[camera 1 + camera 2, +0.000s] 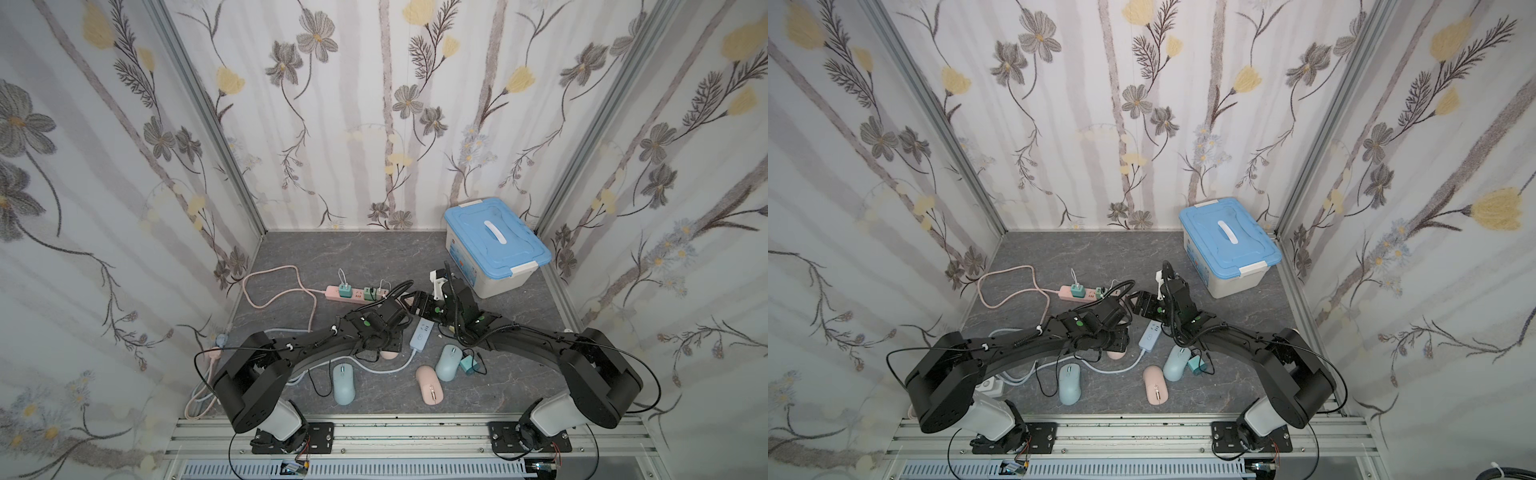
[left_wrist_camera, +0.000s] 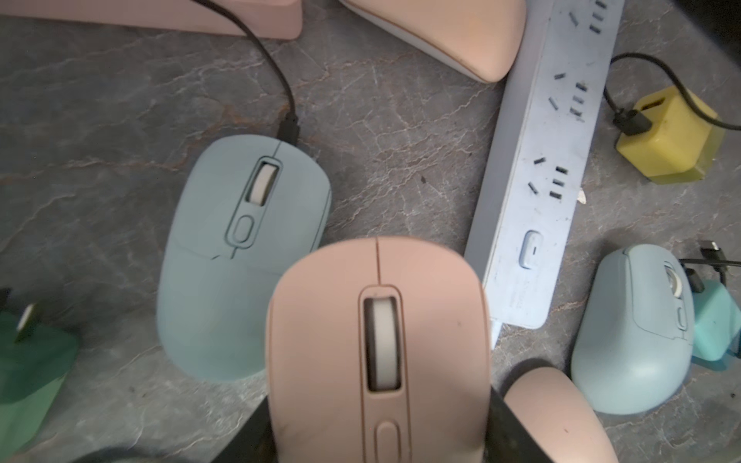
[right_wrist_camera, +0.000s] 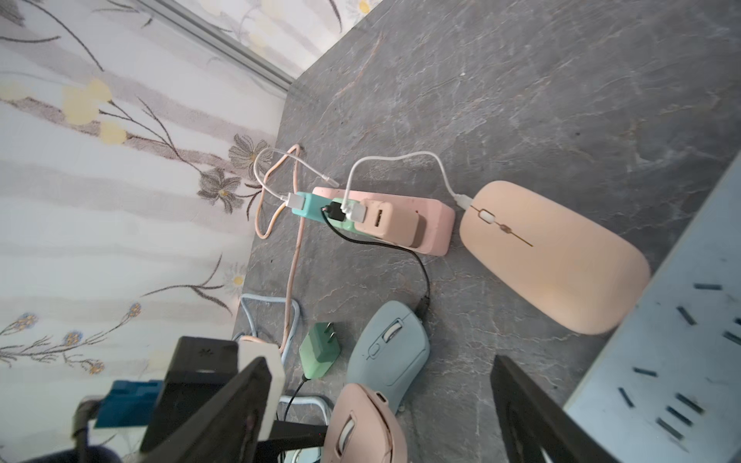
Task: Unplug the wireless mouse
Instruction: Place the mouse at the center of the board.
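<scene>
Okay: left gripper (image 2: 379, 395) clamped on pink mouse (image 2: 377, 340), nothing plugged in; right gripper (image 3: 379, 358) apart, empty. I'd lower it softly, off black cable (image 2: 276, 72).

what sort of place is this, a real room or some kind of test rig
Most likely a staged robot test booth, not a home: floral wallpaper panels in aluminium frame posts, robot arms bolted to an aluminium rail, and a tabletop strewn with mice and power strips.

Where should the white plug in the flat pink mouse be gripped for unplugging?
Probably pinch the white plug by its sides, just outside the flat pink mouse, from above: it lies level, with the pink power strip close beside.
</scene>
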Robot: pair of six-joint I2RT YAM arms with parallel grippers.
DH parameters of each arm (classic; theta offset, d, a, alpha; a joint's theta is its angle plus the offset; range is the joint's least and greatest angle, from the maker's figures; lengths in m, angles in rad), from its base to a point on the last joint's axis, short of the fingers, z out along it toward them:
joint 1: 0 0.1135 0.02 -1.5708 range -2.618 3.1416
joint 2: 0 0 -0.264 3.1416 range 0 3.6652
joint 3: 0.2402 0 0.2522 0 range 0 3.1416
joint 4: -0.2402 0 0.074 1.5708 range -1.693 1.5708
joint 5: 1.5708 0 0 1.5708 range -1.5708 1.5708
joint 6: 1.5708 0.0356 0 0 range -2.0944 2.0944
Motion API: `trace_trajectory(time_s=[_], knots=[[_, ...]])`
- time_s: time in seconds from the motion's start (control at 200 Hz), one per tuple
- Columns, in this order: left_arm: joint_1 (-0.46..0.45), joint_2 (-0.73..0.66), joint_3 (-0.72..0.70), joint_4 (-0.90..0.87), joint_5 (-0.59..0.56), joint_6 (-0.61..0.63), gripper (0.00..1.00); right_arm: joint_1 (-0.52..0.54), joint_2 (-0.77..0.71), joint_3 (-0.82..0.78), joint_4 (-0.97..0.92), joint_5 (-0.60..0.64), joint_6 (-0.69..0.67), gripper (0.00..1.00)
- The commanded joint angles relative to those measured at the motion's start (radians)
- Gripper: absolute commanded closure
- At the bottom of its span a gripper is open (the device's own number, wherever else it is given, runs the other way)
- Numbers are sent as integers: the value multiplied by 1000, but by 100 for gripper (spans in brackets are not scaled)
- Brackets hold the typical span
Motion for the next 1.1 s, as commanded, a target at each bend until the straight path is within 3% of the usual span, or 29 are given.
trace_trajectory(time_s=[0.0, 0.125, 0.42, 0.57, 0.694, 0.724, 0.919, 1.094], knots=[[-3, 67, 44, 63, -63, 60, 100, -8, -36, -57, 105, 26, 22, 14], [-1, 142, 87, 44, -94, 71, 100, -14, -74, -91, 109, 43, 24, 14], [-17, 242, 128, 62, -28, 38, 100, -59, -191, -169, 114, 75, 44, 13], [-18, 234, 127, 55, -19, 26, 55, -66, -210, -172, 106, 78, 39, 9], [-17, 215, 124, 53, -3, 9, 34, -68, -207, -174, 107, 70, 38, 8], [-17, 209, 123, 53, 2, 5, 25, -68, -206, -174, 109, 69, 39, 8], [-17, 146, 120, 53, 23, -20, 12, -73, -215, -177, 110, 68, 38, 8], [-17, 39, 106, 27, 1, -31, 9, -78, -231, -191, 113, 65, 38, 8]])
